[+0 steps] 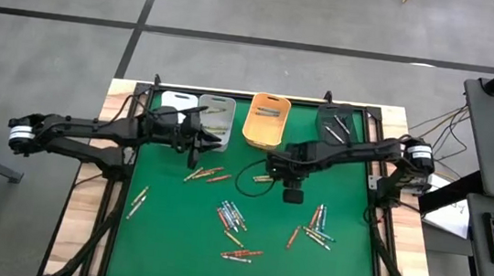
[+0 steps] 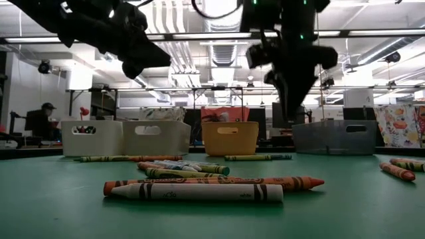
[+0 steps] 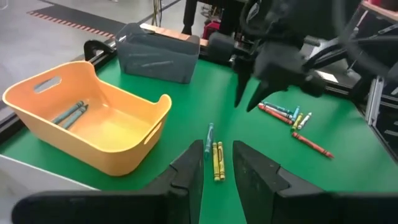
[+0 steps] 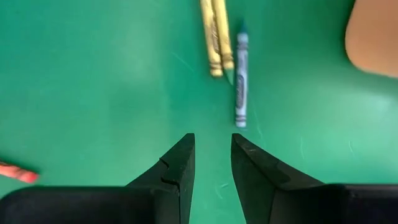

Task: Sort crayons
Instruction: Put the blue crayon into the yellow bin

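The crayons [image 1: 232,215] are thin paper-wrapped sticks in red, yellow, blue and grey, scattered across the green surface [image 1: 163,239]: two lie together at the left, a small group sits below the left pincer [image 1: 193,157], a denser cluster fills the middle, and more lie to the right. Two yellow crayons [image 4: 215,34] and a blue crayon [image 4: 240,70] lie side by side on the mat just ahead of the right pincer [image 4: 212,155].

Along the far edge stand a white bin [image 1: 177,101], a grey bin [image 1: 218,117], an orange bin [image 1: 264,120] holding two grey crayons [image 3: 69,113], and a dark bin [image 1: 340,125]. Behind lies a workshop.

Both arms reach inward. Each pincer's fingers stand slightly apart, holding nothing.
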You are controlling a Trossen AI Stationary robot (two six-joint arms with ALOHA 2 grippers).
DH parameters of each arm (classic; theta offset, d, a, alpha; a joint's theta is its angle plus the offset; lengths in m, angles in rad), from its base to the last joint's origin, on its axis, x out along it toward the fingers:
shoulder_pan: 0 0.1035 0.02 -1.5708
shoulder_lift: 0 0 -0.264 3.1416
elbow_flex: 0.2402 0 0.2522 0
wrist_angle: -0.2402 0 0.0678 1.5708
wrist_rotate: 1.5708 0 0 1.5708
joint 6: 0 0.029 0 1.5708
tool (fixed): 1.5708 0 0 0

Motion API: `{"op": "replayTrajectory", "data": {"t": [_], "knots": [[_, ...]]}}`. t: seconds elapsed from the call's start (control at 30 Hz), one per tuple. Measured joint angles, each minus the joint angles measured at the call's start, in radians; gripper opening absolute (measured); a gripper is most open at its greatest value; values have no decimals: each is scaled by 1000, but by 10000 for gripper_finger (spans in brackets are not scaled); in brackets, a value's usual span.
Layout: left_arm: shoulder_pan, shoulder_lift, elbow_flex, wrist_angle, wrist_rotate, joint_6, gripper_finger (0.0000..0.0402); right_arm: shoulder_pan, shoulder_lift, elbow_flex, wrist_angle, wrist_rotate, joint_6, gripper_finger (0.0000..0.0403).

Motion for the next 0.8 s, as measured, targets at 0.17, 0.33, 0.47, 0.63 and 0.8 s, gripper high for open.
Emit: {"op": "replayTrajectory", "data": {"t": [0.17,0.33,0.47,0.63,0.8], "knots": [[0,14,11,-2,-2,9,68,-47,0,-51,39,1,-20,93],[0,22,14,-2,-7,11,68,-79,0,-105,135,1,-43,93],[0,22,13,-2,-7,11,68,-89,0,-157,230,1,-46,93],[0,22,13,-2,-7,11,68,-88,0,-213,332,-1,-53,93],[0,22,13,3,-8,19,68,-88,0,-260,392,0,-53,93]]}}
